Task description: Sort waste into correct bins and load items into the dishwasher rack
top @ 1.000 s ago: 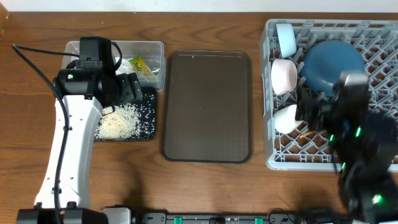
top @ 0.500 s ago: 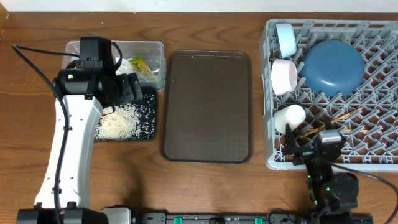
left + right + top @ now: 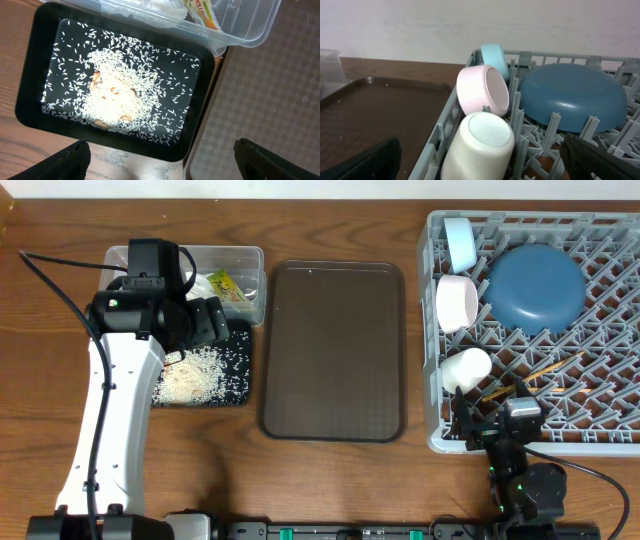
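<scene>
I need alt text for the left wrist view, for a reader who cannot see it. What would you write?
A shallow black tray holds scattered white rice grains on a wooden table. At the top edge, a clear tub contains a snack wrapper; a brown serving tray lies to the right.

Dishwasher rack [image 3: 530, 218], 3 o'clock: dark-blue bowl [image 3: 535, 285]. Along the rack's 9 o'clock wall stand a light-blue bowl [image 3: 460, 242], pink bowl [image 3: 455, 302] and white cup [image 3: 465, 368]; chopsticks [image 3: 545, 367] lie on the pegs.
Serving tray [image 3: 333, 350], centre.
Clear tub [image 3: 245, 260], 10 o'clock: snack wrapper [image 3: 222, 285].
Black tray [image 3: 240, 395], 9 o'clock: rice [image 3: 195, 370].
</scene>
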{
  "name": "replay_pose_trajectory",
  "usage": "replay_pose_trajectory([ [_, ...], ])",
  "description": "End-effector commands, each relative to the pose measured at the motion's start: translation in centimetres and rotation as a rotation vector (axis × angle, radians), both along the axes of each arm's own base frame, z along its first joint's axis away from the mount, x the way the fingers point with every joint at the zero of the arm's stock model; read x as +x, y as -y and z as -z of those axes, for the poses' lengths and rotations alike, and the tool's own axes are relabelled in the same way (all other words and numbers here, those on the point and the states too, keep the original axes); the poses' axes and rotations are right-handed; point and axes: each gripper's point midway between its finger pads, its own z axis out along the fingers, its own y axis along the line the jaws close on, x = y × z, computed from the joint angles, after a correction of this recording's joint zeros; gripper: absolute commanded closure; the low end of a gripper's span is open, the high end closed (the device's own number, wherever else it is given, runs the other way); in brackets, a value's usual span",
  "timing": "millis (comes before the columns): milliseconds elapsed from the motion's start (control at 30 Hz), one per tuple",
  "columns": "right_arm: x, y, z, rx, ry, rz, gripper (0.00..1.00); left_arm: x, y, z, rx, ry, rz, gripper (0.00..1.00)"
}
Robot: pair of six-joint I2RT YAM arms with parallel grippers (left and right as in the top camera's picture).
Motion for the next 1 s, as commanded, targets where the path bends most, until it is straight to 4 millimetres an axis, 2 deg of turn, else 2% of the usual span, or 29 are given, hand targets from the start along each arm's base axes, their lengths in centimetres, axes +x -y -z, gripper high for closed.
replay_pose_trajectory([
  [0, 0.0, -0.1, -0.1, 0.025, 0.003, -0.004, 0.01, -0.2, -0.2, 0.5, 0.009, -0.019, 0.007, 0.06],
  [700, 0.0, -0.1, -0.1, 0.025, 0.002, -0.004, 0.01, -0.2, -0.2, 0.5, 0.009, -0.019, 0.007, 0.06],
  [900, 0.0, -0.1, -0.1, 0.025, 0.002, -0.004, 0.01, -1.4, -0.1, -0.8, 0.010, -0.004, 0.010, 0.05],
  [967, 0.0, -0.1, -0.1, 0.025, 0.002, -0.004, 0.01, -1.7, -0.3, -1.8, 0.022, 0.033, 0.007, 0.06],
])
